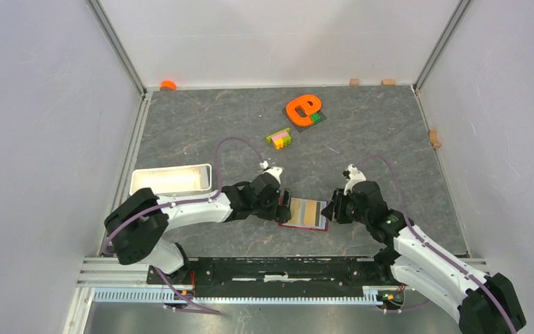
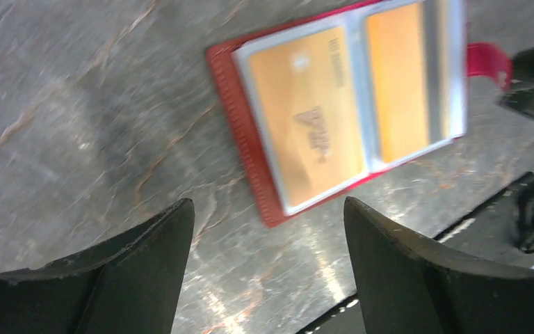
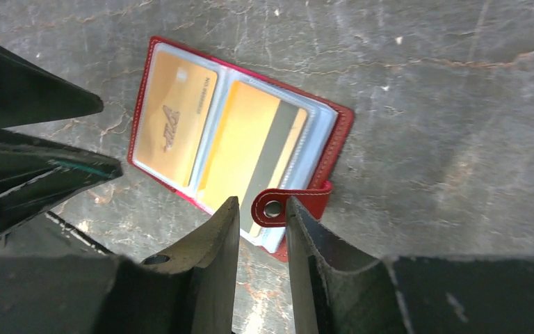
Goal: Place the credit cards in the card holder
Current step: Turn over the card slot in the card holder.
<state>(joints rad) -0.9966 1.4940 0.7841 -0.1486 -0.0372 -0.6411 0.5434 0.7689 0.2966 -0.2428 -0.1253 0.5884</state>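
Observation:
The card holder, a dark red wallet, lies open and flat on the table between my two grippers. Its clear sleeves hold two tan-orange credit cards: one face up with a logo, one showing a grey stripe. I see no light blue card. My left gripper is open and empty, just off the wallet's left edge. My right gripper has its jaws a narrow gap apart at the wallet's right side. The snap tab lies just off its tips, not pinched.
A white tray stands just beyond my left arm. An orange e-shaped toy and a small stack of coloured blocks lie further back. Small orange and wooden bits sit along the back and right walls.

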